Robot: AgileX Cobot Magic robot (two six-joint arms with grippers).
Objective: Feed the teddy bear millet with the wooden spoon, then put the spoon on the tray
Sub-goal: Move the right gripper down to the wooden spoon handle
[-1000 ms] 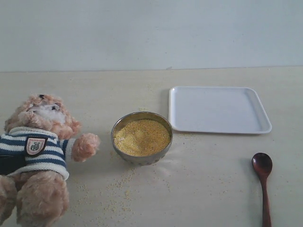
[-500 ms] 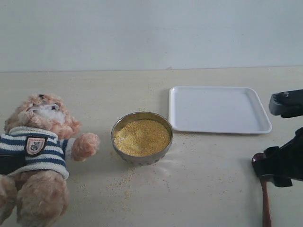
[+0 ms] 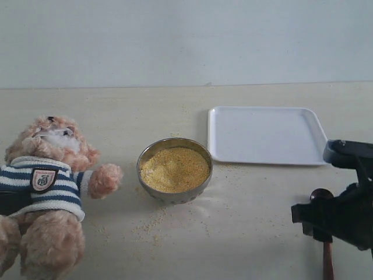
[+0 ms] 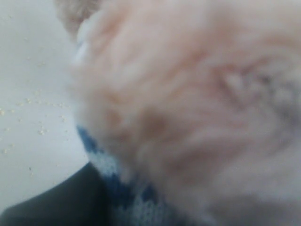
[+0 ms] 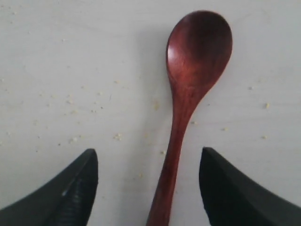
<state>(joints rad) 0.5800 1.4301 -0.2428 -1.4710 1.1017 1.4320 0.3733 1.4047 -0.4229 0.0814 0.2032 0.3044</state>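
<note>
The teddy bear [image 3: 49,221] sits at the table's left in its striped shirt. Its fur [image 4: 188,94] fills the left wrist view, where one dark finger [image 4: 56,207] of my left gripper presses against the shirt; the other finger is hidden by fur. The millet [image 3: 175,169] fills a steel bowl [image 3: 175,196] in the middle. A white tray [image 3: 265,134] lies behind it to the right. The wooden spoon [image 5: 197,52] lies flat on the table [image 3: 327,262]. My right gripper [image 5: 148,151] hangs open over it, one finger on each side of the handle, not touching.
Loose yellow grains [image 3: 148,224] are scattered on the table in front of the bowl and around the spoon. A pale wall stands behind the table. The right arm's dark body [image 3: 349,219] covers part of the spoon and the tray's near right corner.
My right arm has come in from the right edge and moved left and down over the spoon, open. The bear, bowl, tray and spoon have not moved.
</note>
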